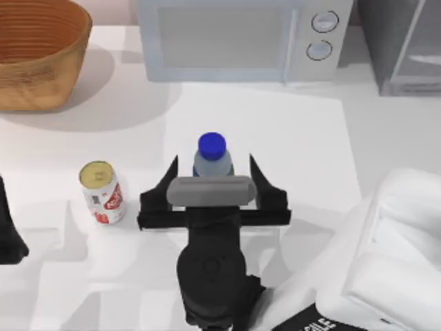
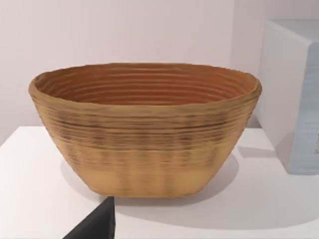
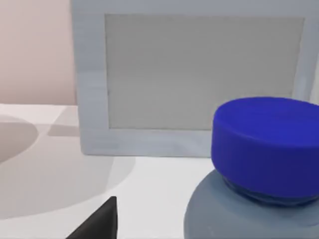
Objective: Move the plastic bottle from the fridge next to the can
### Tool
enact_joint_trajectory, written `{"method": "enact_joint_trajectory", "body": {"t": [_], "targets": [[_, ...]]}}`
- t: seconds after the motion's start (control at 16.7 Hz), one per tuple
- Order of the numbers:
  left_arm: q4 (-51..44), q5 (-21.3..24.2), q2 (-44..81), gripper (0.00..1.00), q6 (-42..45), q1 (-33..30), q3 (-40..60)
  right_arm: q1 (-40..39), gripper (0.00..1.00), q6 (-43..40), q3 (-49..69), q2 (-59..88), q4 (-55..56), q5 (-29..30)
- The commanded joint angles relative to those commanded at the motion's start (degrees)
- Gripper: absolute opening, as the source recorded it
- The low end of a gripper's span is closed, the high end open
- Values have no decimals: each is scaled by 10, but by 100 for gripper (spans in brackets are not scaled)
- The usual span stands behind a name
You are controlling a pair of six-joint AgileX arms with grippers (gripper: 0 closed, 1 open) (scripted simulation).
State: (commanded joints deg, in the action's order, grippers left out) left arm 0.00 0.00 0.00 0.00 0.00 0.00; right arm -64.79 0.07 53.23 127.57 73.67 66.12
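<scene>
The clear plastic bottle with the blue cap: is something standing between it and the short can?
Nothing visible does. Bare white table lies between the bottle, flanked by the open right claw, and the can.

right arm (image 1: 386, 262): white, smooth shell, black patch with white letters | right gripper (image 1: 213, 172): black, two pointed fingers, grey bar across, round black wrist | left arm (image 1: 8, 231): black

blue-capped plastic bottle (image 1: 212, 157), red-white can (image 1: 103, 192)
</scene>
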Motion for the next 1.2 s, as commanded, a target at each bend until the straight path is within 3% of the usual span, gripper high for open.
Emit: {"method": "enact_joint_trajectory", "body": {"t": [0.36,0.54,0.84,1.2], "targets": [[0,0,0,100,0,0,0,-4,100,0,-5,0,2,6],[0,0,0,100,0,0,0,5,100,-1,-8,-35,-4,-17],[0,0,0,100,0,0,0,84,100,-5,-50,-214,-68,-127],[0,0,0,100,0,0,0,262,100,-8,-171,-577,-251,-316]]}}
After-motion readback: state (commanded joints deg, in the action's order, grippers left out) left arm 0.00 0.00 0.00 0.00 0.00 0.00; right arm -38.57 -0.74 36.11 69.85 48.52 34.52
